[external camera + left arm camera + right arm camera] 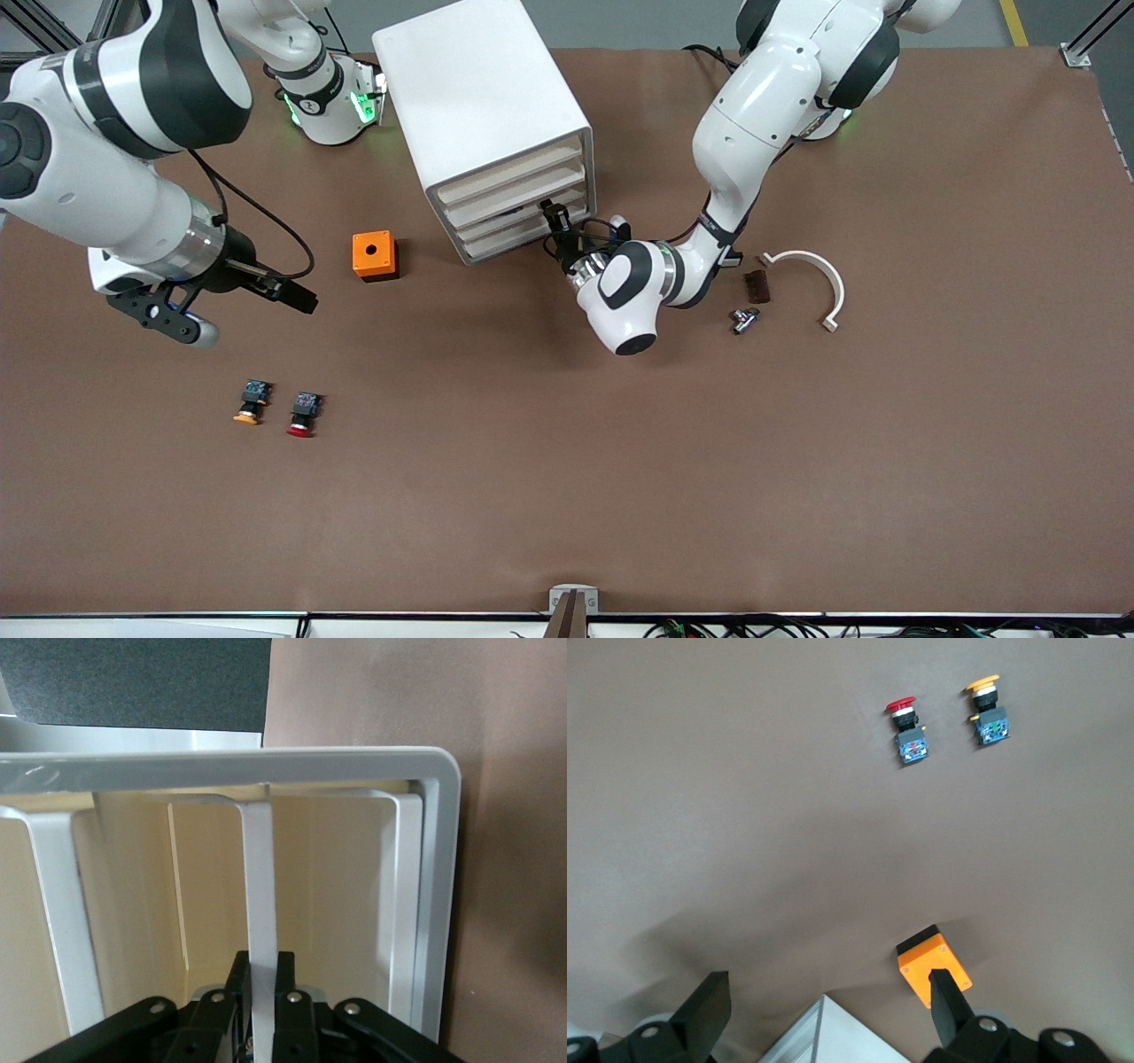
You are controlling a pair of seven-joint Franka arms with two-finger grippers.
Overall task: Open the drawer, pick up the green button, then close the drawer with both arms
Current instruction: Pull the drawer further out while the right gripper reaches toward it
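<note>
The white cabinet (483, 97) stands mid-table with its stacked drawers facing the front camera. My left gripper (555, 215) is at the lower drawers, at the end toward the left arm. In the left wrist view it (260, 962) is shut on the thin white front of a drawer (257, 868); which of the low drawers this is I cannot tell. All drawers look pushed in. The button is hidden. My right gripper (244, 310) hangs open and empty over the table toward the right arm's end, near the orange box (932, 964); its fingers (709, 1010) stand wide apart.
An orange box (374, 255) sits beside the cabinet. A red-capped button (303, 414) and a yellow-capped one (252, 401) lie nearer the front camera. Toward the left arm's end lie a white curved piece (834, 276), a brown block (757, 285) and a metal part (744, 319).
</note>
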